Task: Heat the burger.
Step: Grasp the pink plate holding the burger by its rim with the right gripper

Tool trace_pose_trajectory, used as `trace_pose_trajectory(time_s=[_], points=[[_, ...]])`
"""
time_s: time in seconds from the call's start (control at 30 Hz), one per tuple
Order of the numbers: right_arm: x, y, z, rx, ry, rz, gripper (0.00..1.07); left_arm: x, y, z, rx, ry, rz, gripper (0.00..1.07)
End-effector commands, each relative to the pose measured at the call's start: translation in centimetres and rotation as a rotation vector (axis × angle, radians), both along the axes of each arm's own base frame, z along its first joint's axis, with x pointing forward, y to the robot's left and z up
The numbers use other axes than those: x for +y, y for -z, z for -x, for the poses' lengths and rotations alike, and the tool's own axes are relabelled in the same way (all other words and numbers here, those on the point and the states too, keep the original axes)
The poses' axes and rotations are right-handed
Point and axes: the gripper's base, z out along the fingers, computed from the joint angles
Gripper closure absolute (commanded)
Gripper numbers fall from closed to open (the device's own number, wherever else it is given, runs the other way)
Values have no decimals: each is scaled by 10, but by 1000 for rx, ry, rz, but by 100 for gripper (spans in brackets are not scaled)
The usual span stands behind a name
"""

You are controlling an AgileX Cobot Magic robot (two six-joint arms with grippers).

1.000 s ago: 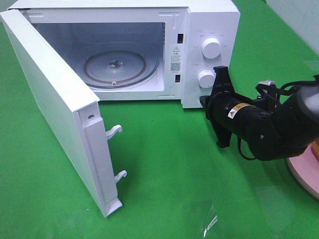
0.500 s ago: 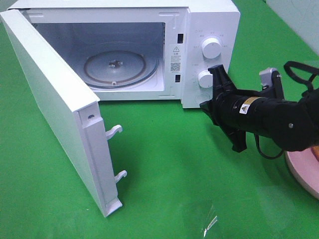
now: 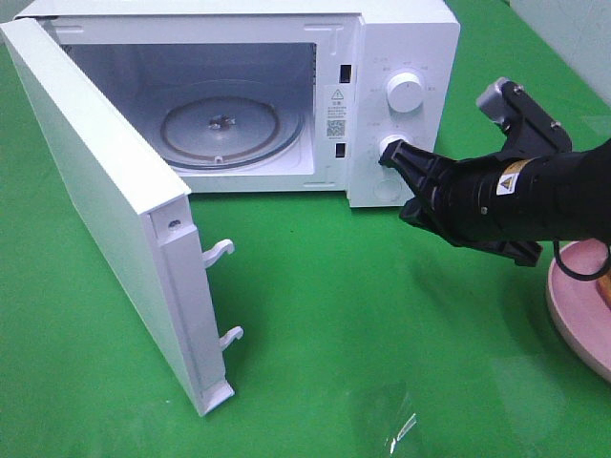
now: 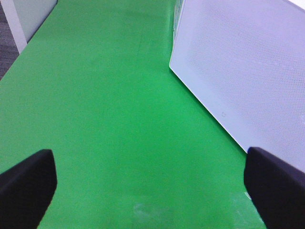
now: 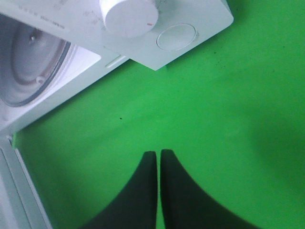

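A: Well, why does the microwave [image 3: 401, 38] stand with its door [image 3: 86, 191] swung wide to the near left?

B: So the cavity can be reached from the front, I'd judge. The glass turntable [image 3: 229, 129] inside is bare, so the loading is not yet done.

A: And the right gripper [image 3: 387, 158]?

B: Its 2 fingers are pressed together with nothing between them. It points left at the control panel, with its tips by the lower knob [image 5: 128, 16] of the 2. A round button [image 5: 176, 37] lies just beside that knob. Whether the tips touch anything I cannot tell. A closed tip suits nudging rather than picking up, which is my guess at why it is held so.

A: The left gripper [image 4: 150, 191]?

B: Its jaws are spread wide and empty. It hangs over the green cloth [image 4: 105, 95], beside a white panel that I take for the door's outer face.

A: Where is the burger, then?

B: I cannot make it out. Only the rim of a pink plate [image 3: 578, 310] shows at the near right edge, partly under the right arm. If the burger sits there, the frame cuts it off. That would put it well to the right of the closed tips, which point away from it.
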Motion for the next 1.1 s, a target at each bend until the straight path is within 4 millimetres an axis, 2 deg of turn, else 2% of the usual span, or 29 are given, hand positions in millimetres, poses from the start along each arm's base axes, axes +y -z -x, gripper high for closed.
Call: trace_pose_trajectory(time_s=[0.03, 0.47, 0.57, 0.77, 0.83, 0.87, 0.9, 0.93, 0.97, 1.0, 1.03, 1.07, 1.1], points=[[-5, -10, 10, 15, -120, 143, 104, 1, -2, 2, -34, -6, -8, 6], [-16, -21, 40, 121, -397, 406, 101, 1, -2, 2, -34, -6, -8, 6], [-22, -24, 47, 121, -497, 519, 98, 1, -2, 2, -34, -6, -8, 6], [-29, -27, 54, 150, -554, 612, 90, 1, -2, 2, -34, -6, -8, 6], [-33, -25, 57, 185, -581, 660, 79, 1, -2, 2, -34, -6, -8, 6], [-33, -25, 57, 185, -581, 660, 79, 1, -2, 2, -34, -6, -8, 6], [-35, -24, 58, 202, -607, 702, 65, 1, -2, 2, -34, -6, -8, 6], [-35, -24, 58, 202, -607, 702, 65, 1, -2, 2, -34, -6, -8, 6], [-38, -24, 59, 214, -636, 743, 51, 1, -2, 2, -34, -6, -8, 6], [-38, -24, 59, 214, -636, 743, 51, 1, -2, 2, -34, -6, -8, 6], [-39, -23, 60, 215, -654, 770, 37, 1, -2, 2, -34, -6, -8, 6], [-39, -23, 60, 215, -654, 770, 37, 1, -2, 2, -34, -6, -8, 6], [-40, -24, 59, 211, -659, 788, 23, 1, -2, 2, -34, -6, -8, 6]])
